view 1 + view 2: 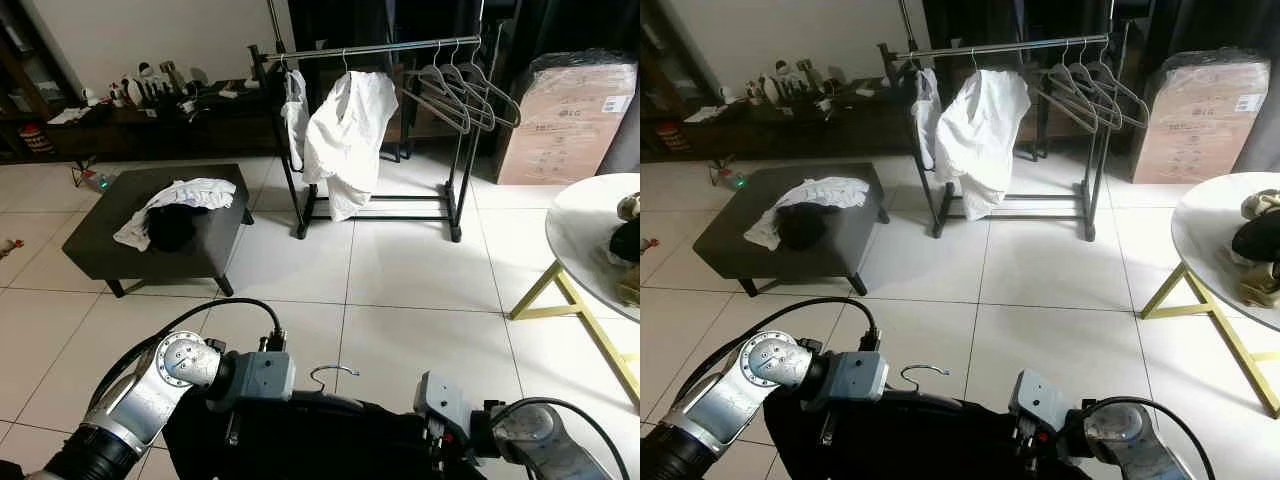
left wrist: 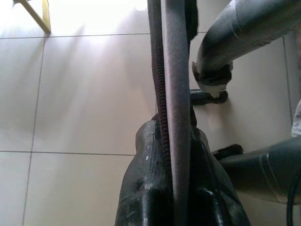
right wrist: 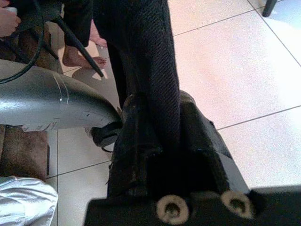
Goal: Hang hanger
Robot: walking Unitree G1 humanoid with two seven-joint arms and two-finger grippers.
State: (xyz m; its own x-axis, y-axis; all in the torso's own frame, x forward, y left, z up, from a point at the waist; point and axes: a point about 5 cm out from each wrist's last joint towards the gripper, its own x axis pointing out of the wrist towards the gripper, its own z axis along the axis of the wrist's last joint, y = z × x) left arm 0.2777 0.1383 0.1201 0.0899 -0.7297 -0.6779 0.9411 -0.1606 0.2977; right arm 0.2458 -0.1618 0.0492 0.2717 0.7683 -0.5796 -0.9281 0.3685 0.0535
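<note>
A hanger with a metal hook (image 1: 333, 372) carries a black garment (image 1: 300, 440) low in front of me, held between both arms. My left gripper (image 2: 175, 183) is shut on the hanger's shoulder bar and the cloth edge. My right gripper (image 3: 155, 150) is shut on the black fabric over the other shoulder. Across the tiled floor stands the black clothes rack (image 1: 372, 47). On its rail hang a white shirt (image 1: 345, 135) and several bare hangers (image 1: 462, 92).
A dark ottoman (image 1: 120, 240) with white and black clothes sits ahead on the left. A round white table (image 1: 590, 235) on yellow legs is at the right, and a wrapped cardboard box (image 1: 570, 115) behind it. A person's bare feet (image 3: 82, 59) stand to my left.
</note>
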